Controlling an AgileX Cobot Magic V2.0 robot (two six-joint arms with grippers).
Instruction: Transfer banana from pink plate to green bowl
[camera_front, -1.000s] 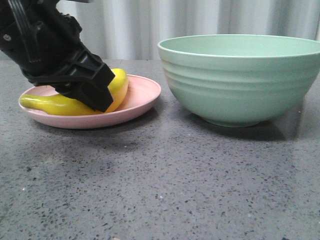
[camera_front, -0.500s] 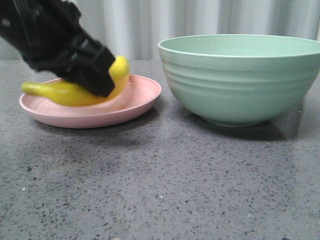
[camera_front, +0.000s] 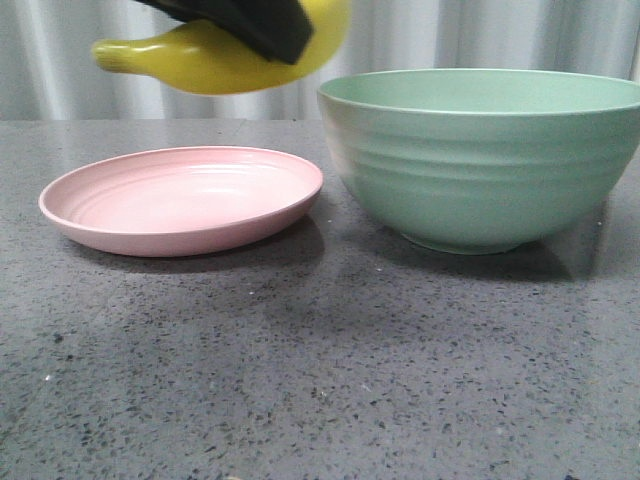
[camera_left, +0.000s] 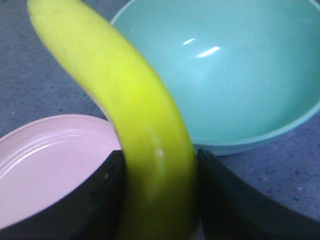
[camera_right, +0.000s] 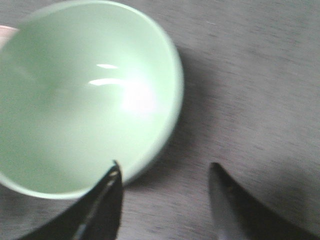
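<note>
My left gripper (camera_front: 262, 22) is shut on the yellow banana (camera_front: 200, 60), which hangs in the air above the pink plate (camera_front: 180, 200), near the top edge of the front view. In the left wrist view the banana (camera_left: 135, 115) is squeezed between both black fingers (camera_left: 75, 205), with the bare pink plate (camera_left: 45, 165) and the green bowl (camera_left: 220, 70) below it. The green bowl (camera_front: 485, 155) stands to the right of the plate with nothing in it. My right gripper (camera_right: 165, 172) is open high above the table beside the bowl (camera_right: 80, 95).
Everything stands on a dark grey speckled tabletop (camera_front: 320, 380). A pale curtain (camera_front: 480, 35) hangs behind the table's far edge.
The left gripper has lifted the banana off the pink plate, up and a little to the right. The plate now lies bare.
</note>
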